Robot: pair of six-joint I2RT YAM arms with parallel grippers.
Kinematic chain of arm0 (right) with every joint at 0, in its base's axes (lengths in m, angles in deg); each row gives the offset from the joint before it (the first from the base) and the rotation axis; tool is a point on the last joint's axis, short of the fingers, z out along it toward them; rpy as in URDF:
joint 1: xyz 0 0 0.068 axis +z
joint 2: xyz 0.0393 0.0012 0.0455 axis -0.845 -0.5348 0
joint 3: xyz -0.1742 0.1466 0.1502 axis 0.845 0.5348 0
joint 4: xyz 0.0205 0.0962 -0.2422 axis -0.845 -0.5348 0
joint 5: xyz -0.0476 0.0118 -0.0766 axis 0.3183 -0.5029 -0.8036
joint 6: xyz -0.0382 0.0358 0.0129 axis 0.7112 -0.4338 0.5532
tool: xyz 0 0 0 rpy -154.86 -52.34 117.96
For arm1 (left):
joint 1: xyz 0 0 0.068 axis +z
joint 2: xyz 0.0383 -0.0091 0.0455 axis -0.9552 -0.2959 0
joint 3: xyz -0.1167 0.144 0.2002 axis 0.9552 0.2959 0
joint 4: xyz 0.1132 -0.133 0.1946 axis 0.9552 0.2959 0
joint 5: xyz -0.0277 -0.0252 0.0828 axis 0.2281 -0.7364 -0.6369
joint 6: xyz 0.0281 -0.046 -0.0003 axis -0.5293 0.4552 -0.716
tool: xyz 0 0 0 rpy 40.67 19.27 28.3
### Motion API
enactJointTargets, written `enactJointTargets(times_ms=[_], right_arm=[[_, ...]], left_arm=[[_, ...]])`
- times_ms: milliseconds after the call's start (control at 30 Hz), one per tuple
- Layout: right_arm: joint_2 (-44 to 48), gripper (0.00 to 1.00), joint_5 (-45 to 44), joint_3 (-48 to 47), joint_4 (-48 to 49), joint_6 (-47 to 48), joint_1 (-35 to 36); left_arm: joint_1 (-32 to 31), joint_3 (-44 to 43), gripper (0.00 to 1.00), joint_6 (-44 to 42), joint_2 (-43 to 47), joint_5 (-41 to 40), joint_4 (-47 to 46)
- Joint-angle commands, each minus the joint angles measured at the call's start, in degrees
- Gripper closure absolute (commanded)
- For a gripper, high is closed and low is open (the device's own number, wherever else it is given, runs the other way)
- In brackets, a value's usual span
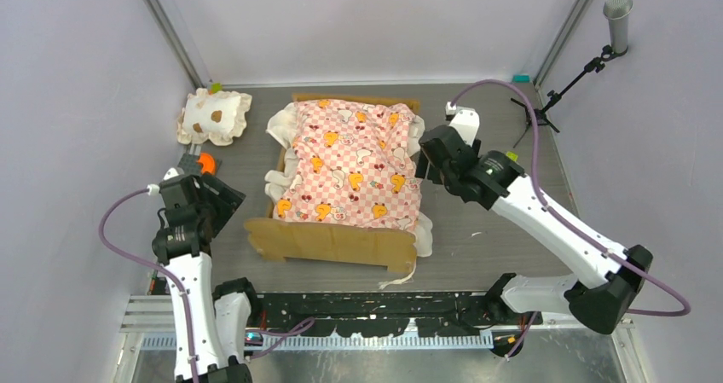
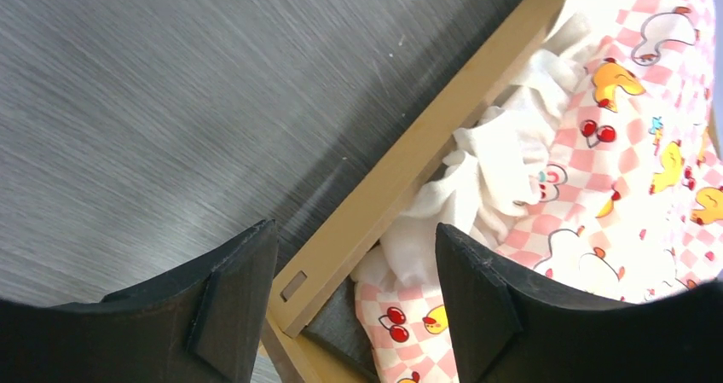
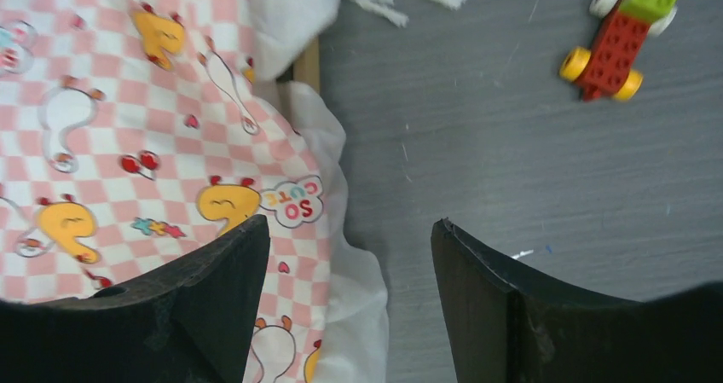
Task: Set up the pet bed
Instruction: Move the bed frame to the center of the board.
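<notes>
**Both claws wide at the pet bed's long edges**

The pet bed [image 1: 349, 174] sits mid-desk, its long sides running from near to far. The pink checkered mattress [image 1: 354, 161] fills the frame, and its cream ruffle spills over both side rails. A wavy-topped wooden board [image 1: 332, 242] closes the near end and leans outward, and a loose string [image 1: 399, 276] trails from the near right corner.

The left claw [image 2: 354, 315] is wide and holds nothing. In its wrist view its fingers [image 2: 230, 306] stand either side of the bed's left rail [image 2: 409, 161] near the frame's corner, with bare desk [image 2: 170, 101] on the outer side. Whether the fingers touch the rail cannot be told.

The right claw [image 3: 349, 315] is also wide and grips nothing. One finger is over the checkered cloth, the other over the desk, and the ruffle edge [image 3: 358, 281] lies between them. A small brick toy car [image 3: 627, 37] stands well apart from that edge.

A broad strip of grey desk lies between the bed's right side and the wall. A microphone stand [image 1: 588, 63] occupies the far right corner. A spotted ruffled pillow [image 1: 215, 116] lies at the far left, apart from the bed.
</notes>
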Motion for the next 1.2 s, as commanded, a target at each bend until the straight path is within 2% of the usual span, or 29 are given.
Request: enactJointTargets(times_ms=[0,200,400,567,733,767,900,1033,1167], right_arm=[[-2.2,0.26,7.3,4.6,2.0,-6.9,-3.2],[-7.2,0.25,11.3,9.3,9.0,-5.9,-8.7],[-10.6,0.24,18.5,12.2,18.2,-1.6,-10.6],[-11.8,0.24,21.5,13.8,22.0,-0.3,-10.7],[-16.7,0.26,20.0,13.9,22.1,-0.2,-11.2],[-17.9,0.28,19.2,13.7,21.6,-0.2,-11.6],[-21.2,0.50,18.1,13.6,21.4,0.3,-13.3],[-22.7,0.66,19.3,13.6,24.1,5.2,-14.4],[-21.3,0.93,24.1,14.5,29.0,12.9,-15.3]], left_arm=[[0.1,0.5,0.31,0.5,2.7,4.9,-3.6],[0.1,0.1,0.31,-0.5,2.7,4.8,-1.5],[0.1,1.6,0.31,-0.4,4.2,4.9,-1.4],[0.1,2.6,0.31,0.0,3.3,5.8,-2.2],[0.1,2.6,0.31,0.0,3.3,5.6,-2.4],[0.1,2.5,0.31,-0.1,3.3,5.6,-2.4],[0.1,2.5,0.32,-0.3,3.3,5.8,-1.9],[0.1,2.7,0.32,-0.3,3.4,6.1,-1.9],[0.1,2.5,0.32,-0.7,3.7,5.7,-1.5]])
